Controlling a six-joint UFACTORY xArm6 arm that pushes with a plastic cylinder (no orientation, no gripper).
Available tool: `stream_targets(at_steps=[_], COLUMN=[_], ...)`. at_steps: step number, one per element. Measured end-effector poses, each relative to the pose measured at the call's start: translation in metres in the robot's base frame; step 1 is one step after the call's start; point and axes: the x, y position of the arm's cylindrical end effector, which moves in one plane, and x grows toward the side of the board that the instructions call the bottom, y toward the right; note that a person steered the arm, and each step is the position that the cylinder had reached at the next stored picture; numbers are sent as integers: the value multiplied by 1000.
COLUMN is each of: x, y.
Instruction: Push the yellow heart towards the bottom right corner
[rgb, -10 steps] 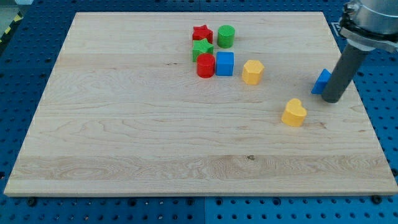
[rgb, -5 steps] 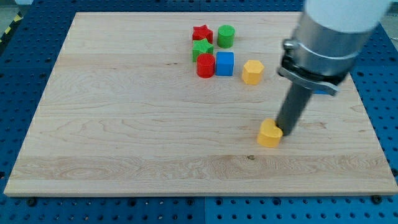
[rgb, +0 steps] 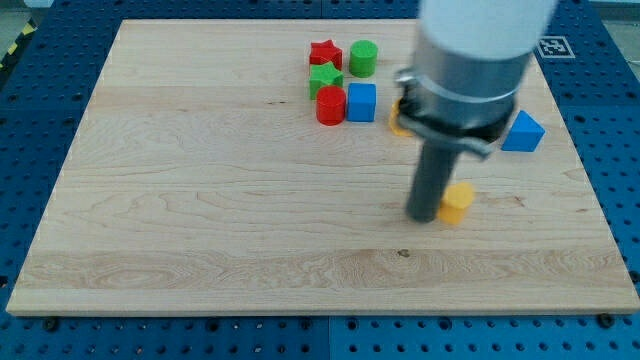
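Observation:
The yellow heart (rgb: 458, 202) lies on the wooden board (rgb: 200, 200), right of centre, partly hidden behind my rod. My tip (rgb: 423, 217) rests on the board just at the heart's left side, touching or almost touching it. The arm's wide grey body (rgb: 470, 60) looms above and hides part of the board's upper right.
A red star (rgb: 325, 53), green cylinder (rgb: 363, 58), green star (rgb: 324, 77), red cylinder (rgb: 331, 106) and blue cube (rgb: 361, 102) cluster at the view's top centre. A yellow block (rgb: 396, 120) is mostly hidden by the arm. A blue triangle (rgb: 523, 132) lies at the right.
My tip moved from the heart's right side round to its left. The heart, shoved left and down earlier, has now shifted back a little to the right. The blue triangle is uncovered.

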Motion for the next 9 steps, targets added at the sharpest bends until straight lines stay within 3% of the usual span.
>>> stream_targets(at_steps=[1, 2, 3, 4, 6, 7, 8, 9], x=[-46, -26, 22, 27, 42, 65, 53, 17], y=[41, 41, 50, 97, 67, 96, 173, 171])
